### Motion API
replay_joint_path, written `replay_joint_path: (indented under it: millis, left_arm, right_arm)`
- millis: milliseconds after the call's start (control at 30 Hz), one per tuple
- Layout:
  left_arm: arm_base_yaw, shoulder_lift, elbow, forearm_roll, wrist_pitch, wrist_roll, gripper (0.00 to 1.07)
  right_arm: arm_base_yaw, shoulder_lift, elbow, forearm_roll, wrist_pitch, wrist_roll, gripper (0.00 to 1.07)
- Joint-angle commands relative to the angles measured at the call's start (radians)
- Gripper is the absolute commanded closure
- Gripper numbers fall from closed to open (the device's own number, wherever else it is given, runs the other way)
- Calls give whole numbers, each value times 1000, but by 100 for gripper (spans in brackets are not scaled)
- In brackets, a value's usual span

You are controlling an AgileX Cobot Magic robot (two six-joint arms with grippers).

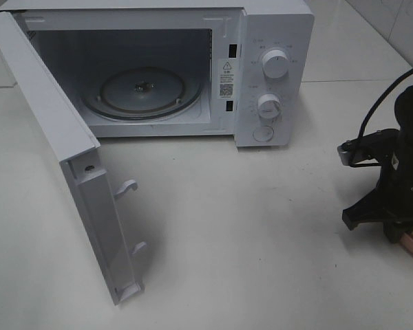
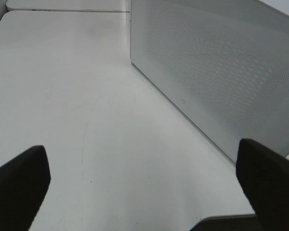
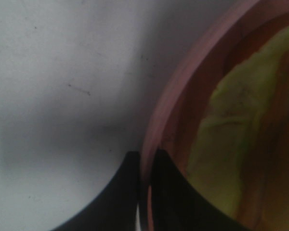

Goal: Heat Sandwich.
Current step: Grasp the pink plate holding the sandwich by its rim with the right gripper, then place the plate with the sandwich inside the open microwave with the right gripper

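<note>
Two arms on the rig, only one in the high view: the right arm point(image 1: 403, 165) stands at the right edge of the frame, dark, bent down over the lower right corner.

Right pincer point(image 3: 145, 163): shut. Its two dark fingers are pressed close together with the rim of the pink plate point(image 3: 169, 98) pinched between them, one finger outside the rim, one inside.

Sandwich point(image 3: 221, 144): lies in the pink plate, just beside the inner finger. The right wrist view shows its pale yellow-green leafy layer, blurred and very close; the bread cannot be made out clearly. In the high view the arm hides the sandwich, and only a sliver of the plate shows at the lower right edge of the frame, well apart from the oven.

Left pincer point(image 2: 144, 192): wide open, nothing between the fingers. It hangs over the bare white surface point(image 1: 248, 240), with the perforated panel of the door point(image 1: 62, 158) near it on one side.

Microwave point(image 1: 272, 41): white, at the upper middle of the frame. The door is swung fully open toward the lower left, two latch hooks showing on its edge. The glass turntable point(image 1: 141, 89) sits bare in the cavity. Two round knobs point(image 1: 274, 63) are stacked on the panel to the right of the cavity, with a round button below them.
</note>
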Motion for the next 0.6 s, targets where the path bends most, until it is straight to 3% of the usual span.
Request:
replay_joint_path:
  millis: [33,300,600]
  left_arm:
    - [-5,-17,1,-1,-4,-1,9]
    - [-5,-17,1,-1,-4,-1,9]
    - [-5,-17,1,-1,-4,-1,9]
  right_arm:
    - [2,-22,4,3,28,31,107]
    - [12,-51,4,-34,71,83,107]
    - [97,-62,4,-94,124,128,107]
